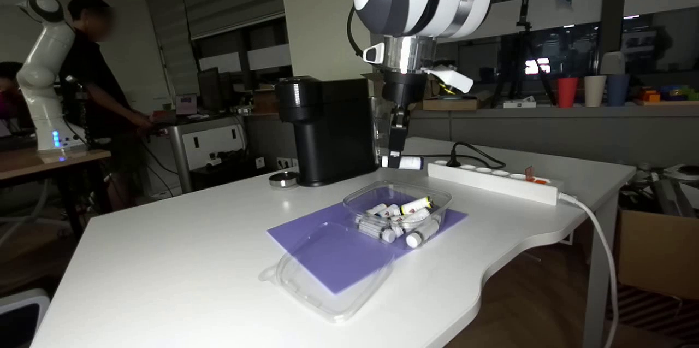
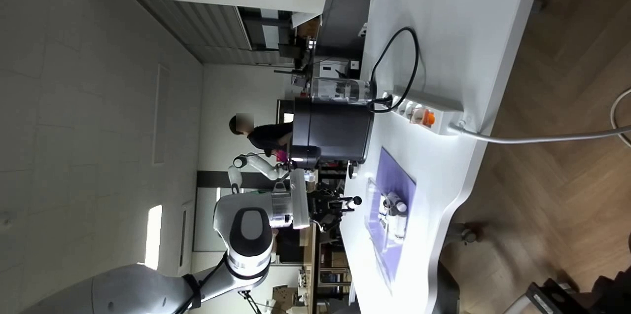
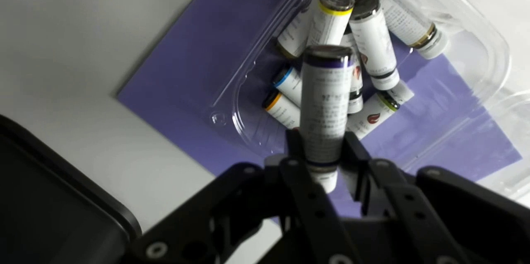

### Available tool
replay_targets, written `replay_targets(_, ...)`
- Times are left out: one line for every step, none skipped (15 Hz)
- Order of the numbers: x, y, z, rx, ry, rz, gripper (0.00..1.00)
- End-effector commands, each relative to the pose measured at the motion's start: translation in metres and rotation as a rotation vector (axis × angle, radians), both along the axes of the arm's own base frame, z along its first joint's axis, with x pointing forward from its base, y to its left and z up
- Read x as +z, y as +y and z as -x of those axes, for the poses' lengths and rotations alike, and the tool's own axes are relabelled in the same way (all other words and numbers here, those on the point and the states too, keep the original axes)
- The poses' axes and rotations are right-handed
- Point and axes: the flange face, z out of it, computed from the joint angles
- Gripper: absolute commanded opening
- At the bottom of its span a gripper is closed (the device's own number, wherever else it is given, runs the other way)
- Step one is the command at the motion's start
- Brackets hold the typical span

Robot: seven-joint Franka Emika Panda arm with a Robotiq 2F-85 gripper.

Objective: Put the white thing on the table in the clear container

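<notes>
The white thing is a small white bottle point(image 3: 326, 102) with a dark end and a white cap. My gripper point(image 3: 325, 141) is shut on it near the capped end, one finger on each side. In both exterior views the bottle point(image 1: 410, 163) point(image 2: 355, 201) is held in the air, lying roughly level, above the height of the tray. My gripper point(image 1: 395, 159) points down in an exterior view. The clear container point(image 1: 349, 204) is an open shallow plastic tray on a purple sheet point(image 1: 322, 239). Several similar bottles point(image 3: 372, 42) lie in it. In the wrist view the held bottle overlaps the tray point(image 3: 238, 108).
A clear lid point(image 1: 333, 307) lies on the table beside the tray, partly on the purple sheet. A black machine point(image 1: 341, 129) stands behind the tray. A white power strip point(image 1: 494, 184) with a black cable lies to one side. A small round metal item point(image 1: 284, 179) sits by the machine.
</notes>
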Motion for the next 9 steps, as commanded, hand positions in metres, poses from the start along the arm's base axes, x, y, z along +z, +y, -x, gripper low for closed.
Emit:
replay_targets(-0.014, 0.005, 0.007, -0.004, -0.042, -0.04, 0.52)
replay_targets(-0.017, 0.008, 0.008, -0.007, -0.05, -0.05, 0.53)
replay_targets(-0.015, 0.012, 0.007, -0.017, -0.058, -0.065, 0.58)
replay_targets(-0.013, 0.015, 0.006, -0.03, -0.06, -0.08, 0.66)
replay_targets(-0.005, 0.019, 0.005, -0.044, -0.065, -0.088, 0.73)
replay_targets(0.002, 0.023, 0.003, -0.058, -0.067, -0.095, 0.8)
replay_targets(0.01, 0.025, 0.003, -0.073, -0.077, -0.092, 0.87)
replay_targets(0.02, 0.026, 0.003, -0.093, -0.086, -0.091, 0.93)
replay_targets(-0.003, 0.025, 0.001, -0.046, -0.07, -0.084, 0.98)
